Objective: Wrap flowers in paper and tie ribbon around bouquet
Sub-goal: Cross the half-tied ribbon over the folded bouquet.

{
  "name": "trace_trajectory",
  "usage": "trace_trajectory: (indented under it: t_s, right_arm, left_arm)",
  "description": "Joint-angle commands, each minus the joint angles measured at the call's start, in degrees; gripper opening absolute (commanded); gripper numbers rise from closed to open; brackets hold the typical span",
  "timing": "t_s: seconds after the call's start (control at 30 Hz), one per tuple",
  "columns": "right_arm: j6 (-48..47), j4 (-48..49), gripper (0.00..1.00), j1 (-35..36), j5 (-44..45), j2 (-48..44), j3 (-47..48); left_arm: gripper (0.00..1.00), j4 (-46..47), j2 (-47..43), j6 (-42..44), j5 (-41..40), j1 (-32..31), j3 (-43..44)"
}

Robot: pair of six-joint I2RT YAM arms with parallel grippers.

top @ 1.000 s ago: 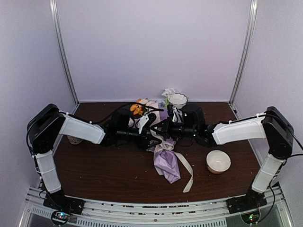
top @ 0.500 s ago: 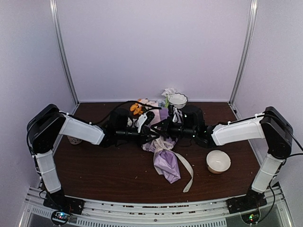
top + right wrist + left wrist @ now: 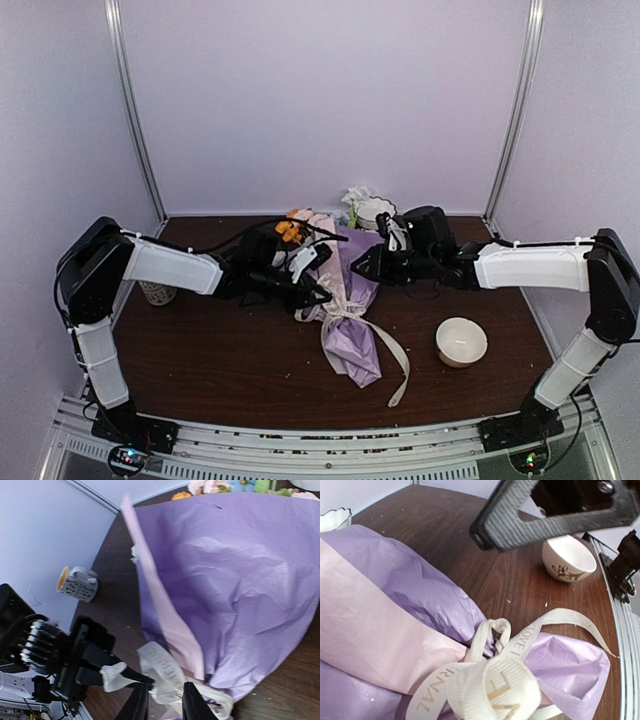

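The bouquet [image 3: 345, 320] lies mid-table [image 3: 220, 350], tied with a ribbon [image 3: 490, 690] whose gold print reads "LOVE" and "RNAL". The left gripper [image 3: 318, 292] pinches a ribbon end. The right gripper [image 3: 165, 687] is slightly spread beside the knot.

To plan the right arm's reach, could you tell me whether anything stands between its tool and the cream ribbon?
Nothing visible does. The cream fabric ribbon lies directly beyond the right tool, at the narrow end of the purple crinkled-paper bouquet. The left tool pinches one ribbon end off to the side.
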Motion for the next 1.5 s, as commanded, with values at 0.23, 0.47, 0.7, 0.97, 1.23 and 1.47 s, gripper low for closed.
trace_trajectory:
  t_s: [0.23,0.47,0.7,0.97,1.23,1.47]
  right_arm:
    - [-19.68,-17.66,0.3,-1.84,-7.77,8.73,7.51]
    - [-21.5,-18.99,0.31,-0.71,-8.33,12.98,9.85]
    - [-22.0,-20.04,0.28,-0.61,-4.52,13.99,10.58]
    - [-22.64,-21.17,0.26,-0.61,-0.23,14.85,11.34]
    - [-25.19,-22.96,0.3,0.32,0.08,15.44,11.78]
    - [-25.38,-22.8,0.2,1.24,-2.68,16.7,12.25]
  left_arm:
    - [0.0,-17.39,0.21,8.57,-0.02,0.38,5.49]
    - [0.0,-18.3,0.79,8.64,0.82,0.42,6.94]
    - [0.0,-19.66,1.44,9.47,1.27,0.42,7.86]
    - [0.0,-20.31,1.77,9.7,1.27,0.42,8.61]
    - [0.0,-20.86,2.47,9.88,1.19,0.41,9.72]
    - [0.0,-21.22,3.48,9.98,1.27,0.41,10.75]
